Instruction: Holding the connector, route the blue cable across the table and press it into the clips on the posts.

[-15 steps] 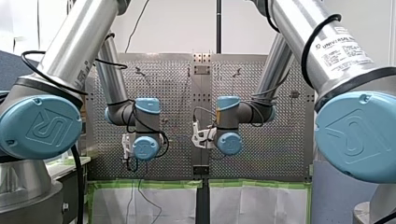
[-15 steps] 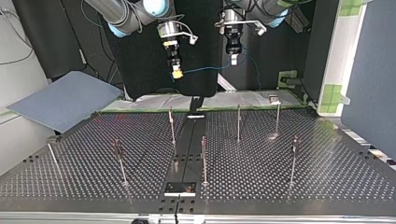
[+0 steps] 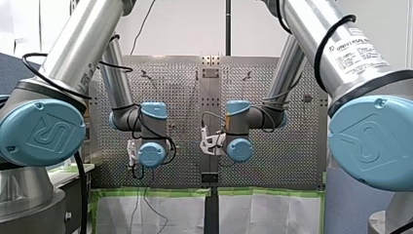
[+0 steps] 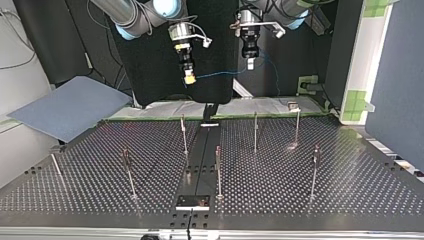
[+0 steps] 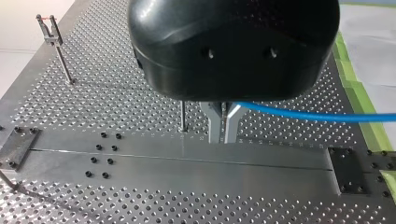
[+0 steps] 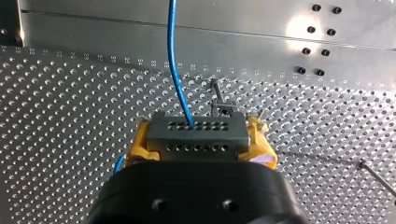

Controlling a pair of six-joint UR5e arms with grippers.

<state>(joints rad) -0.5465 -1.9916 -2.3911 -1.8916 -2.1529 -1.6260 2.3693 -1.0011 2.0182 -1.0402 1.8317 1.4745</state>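
Connector (image 6: 197,132): grey perforated block, clamped between the yellow pads of my right gripper (image 6: 200,142), well above the table (image 4: 320,195).
Blue cable (image 5: 299,114): runs in the air from the connector to my left gripper (image 5: 222,125), whose metal fingers are pinched together on it.
Posts (image 4: 184,134): upright, no cable on them.
Handling: judged light, thin and limp; likely to sag and slip when slack. Hold the rigid connector; pinch the cable close beside each clip.
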